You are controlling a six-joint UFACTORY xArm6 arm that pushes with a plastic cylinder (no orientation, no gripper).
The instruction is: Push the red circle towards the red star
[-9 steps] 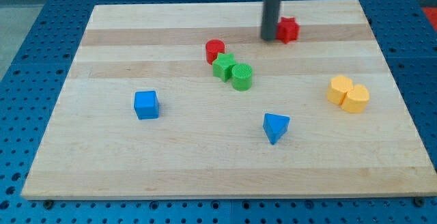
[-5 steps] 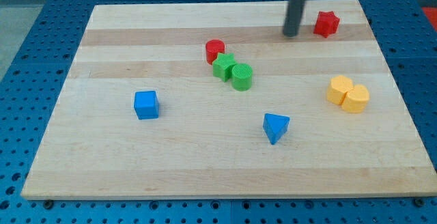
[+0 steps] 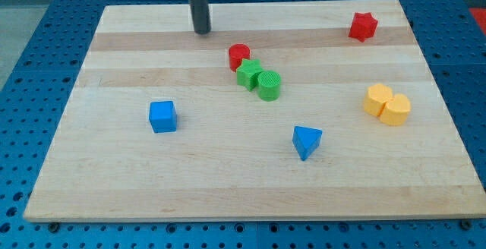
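The red circle (image 3: pixel 239 55) stands on the wooden board a little above the view's middle, touching the green star (image 3: pixel 248 74) just below it. The red star (image 3: pixel 363 26) lies alone near the board's top right corner. My tip (image 3: pixel 201 32) rests on the board near its top edge, up and to the left of the red circle and apart from it. The rod rises out of the view's top.
A green cylinder (image 3: pixel 269 85) touches the green star's right side. A blue cube (image 3: pixel 162 116) sits at the left, a blue triangle (image 3: pixel 306 141) below the middle. Two yellow blocks (image 3: pixel 386 104) sit together at the right. The board (image 3: pixel 114 181) has blue pegboard around it.
My tip pushed the red star to the right towards the top right corner, then swept far left along the top edge to a spot up-left of the red circle. The other blocks stayed put.
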